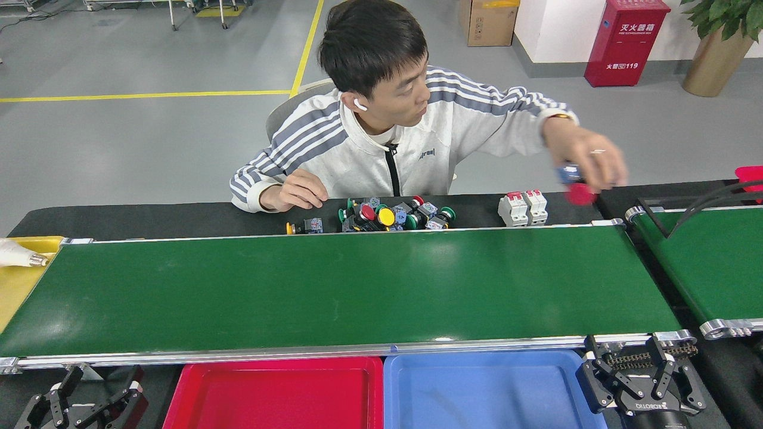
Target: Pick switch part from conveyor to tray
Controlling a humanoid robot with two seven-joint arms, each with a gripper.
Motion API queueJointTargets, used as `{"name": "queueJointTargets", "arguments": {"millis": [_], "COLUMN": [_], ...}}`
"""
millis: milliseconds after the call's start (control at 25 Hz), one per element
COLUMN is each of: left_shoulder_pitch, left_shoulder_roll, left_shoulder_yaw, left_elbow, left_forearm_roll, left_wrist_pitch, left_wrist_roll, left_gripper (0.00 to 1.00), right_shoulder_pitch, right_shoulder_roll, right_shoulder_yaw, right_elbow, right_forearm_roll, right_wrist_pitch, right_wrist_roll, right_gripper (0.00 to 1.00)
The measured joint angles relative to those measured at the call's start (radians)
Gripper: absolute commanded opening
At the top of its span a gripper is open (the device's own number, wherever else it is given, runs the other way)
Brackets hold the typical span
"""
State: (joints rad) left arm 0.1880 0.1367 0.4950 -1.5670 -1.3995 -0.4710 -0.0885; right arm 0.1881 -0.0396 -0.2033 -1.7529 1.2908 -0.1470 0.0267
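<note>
The conveyor (334, 286), a long green belt with silver rails, runs across the middle and carries nothing. A person behind it holds a switch part (577, 186) with a red round head in a hand (587, 159) over the belt's far right corner. Just below the near rail lie a red tray (274, 396) and a blue tray (483, 393), both with nothing inside. My left gripper (89, 387) is at the bottom left, open, holding nothing. My right gripper (641, 363) is at the bottom right beside the blue tray, open, holding nothing.
A pile of push-button switch parts (393, 215), a lone yellow-headed one (304, 226) and two white breakers (523, 208) lie on the black table behind the belt. A second green belt (709, 262) with a black bent bar is at the right. A yellow tray (18, 280) holds a white object at the left.
</note>
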Motion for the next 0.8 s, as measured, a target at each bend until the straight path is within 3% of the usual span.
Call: {"name": "queueJointTargets", "arguments": {"millis": [799], "left_shoulder_pitch": [-0.009], "left_shoulder_roll": [-0.005], "left_shoulder_yaw": [0.009], "left_elbow": [0.021], "left_forearm_roll": [0.001], "left_wrist_pitch": [0.001], "left_wrist_roll": [0.000], "left_gripper": [1.00], "right_shoulder_pitch": [0.015], "right_shoulder_roll": [-0.007], "right_shoulder_yaw": [0.009], "right_elbow": [0.000], "right_forearm_roll": [-0.003], "right_wrist_pitch": [-0.018], "right_wrist_roll": [0.055], "right_gripper": [1.00]}}
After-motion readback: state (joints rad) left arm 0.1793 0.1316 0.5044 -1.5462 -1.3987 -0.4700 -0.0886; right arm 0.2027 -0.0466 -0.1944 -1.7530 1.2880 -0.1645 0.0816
